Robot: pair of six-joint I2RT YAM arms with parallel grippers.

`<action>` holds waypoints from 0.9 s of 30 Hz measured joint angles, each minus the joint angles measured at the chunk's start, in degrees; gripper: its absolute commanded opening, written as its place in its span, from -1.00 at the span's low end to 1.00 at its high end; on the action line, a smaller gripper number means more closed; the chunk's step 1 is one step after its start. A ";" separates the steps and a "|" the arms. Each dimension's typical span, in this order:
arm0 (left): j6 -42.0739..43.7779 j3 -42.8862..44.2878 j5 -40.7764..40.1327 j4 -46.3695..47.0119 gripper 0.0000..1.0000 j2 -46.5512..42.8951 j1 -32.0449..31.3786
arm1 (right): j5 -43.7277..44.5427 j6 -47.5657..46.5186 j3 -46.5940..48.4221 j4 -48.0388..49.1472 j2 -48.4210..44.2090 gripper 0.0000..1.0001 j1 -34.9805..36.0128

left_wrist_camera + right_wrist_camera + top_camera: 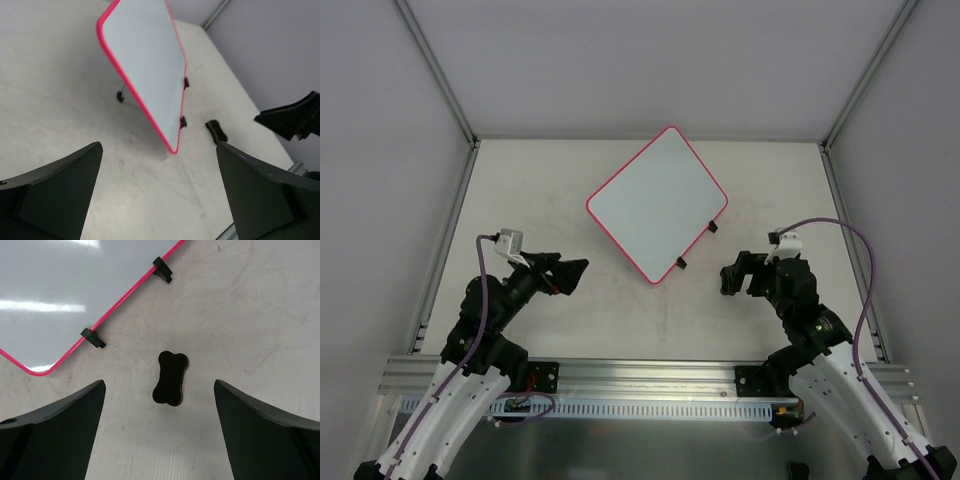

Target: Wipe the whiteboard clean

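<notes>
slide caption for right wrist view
Open right gripper above a black bone-shaped eraser on the table, beside the pink-framed whiteboard.

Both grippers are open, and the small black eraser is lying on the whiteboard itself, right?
Not quite. The eraser lies on the table, off the whiteboard, near its clipped edge; the right wrist view shows it. The left gripper and right gripper are both open.

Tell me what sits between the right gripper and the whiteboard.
Only a small black bone-shaped eraser, lying flat on the table just ahead of the open right gripper. It is short of the whiteboard and its clipped edge, not touching it. Nothing else visible stands in the way.
</notes>
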 measured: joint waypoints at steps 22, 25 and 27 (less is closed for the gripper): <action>3.30 -6.69 -3.23 -12.96 0.98 -8.24 0.00 | 1.92 4.09 -12.22 3.34 -11.82 0.96 0.00; 3.30 -6.71 -3.23 -12.96 0.98 -8.24 0.00 | 1.14 4.07 -12.24 3.63 -12.24 0.96 0.00; 3.30 -6.73 -3.23 -12.96 0.98 -8.24 0.00 | 0.81 4.09 -12.26 3.69 -12.55 0.96 0.00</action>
